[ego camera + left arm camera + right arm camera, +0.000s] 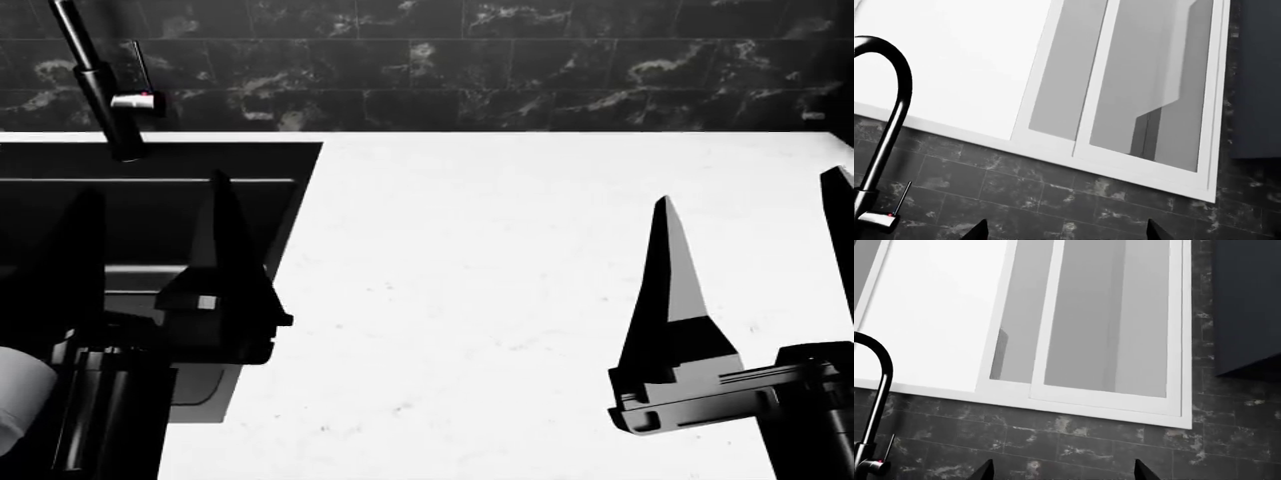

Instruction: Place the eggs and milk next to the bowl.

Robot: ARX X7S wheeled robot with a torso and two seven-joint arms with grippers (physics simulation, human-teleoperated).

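**Nothing to Grasp Yet: Eggs, Milk and Bowl Out of Sight**

While both arms hang raised over the white table [534, 300], none of the task's things shows in any view: no eggs, no milk, no bowl. The left tool [140, 260] stands above the dark sink [160, 165], fingers spread and empty; the right tool [754, 260] is likewise wide open, holding nothing. Both wrist cameras face the window [1121, 85] and faucet [887, 125]. Judging ahead, eggs are fragile and smooth, best pinched gently across the middle; the carton, light and stiffer, by its flat sides.
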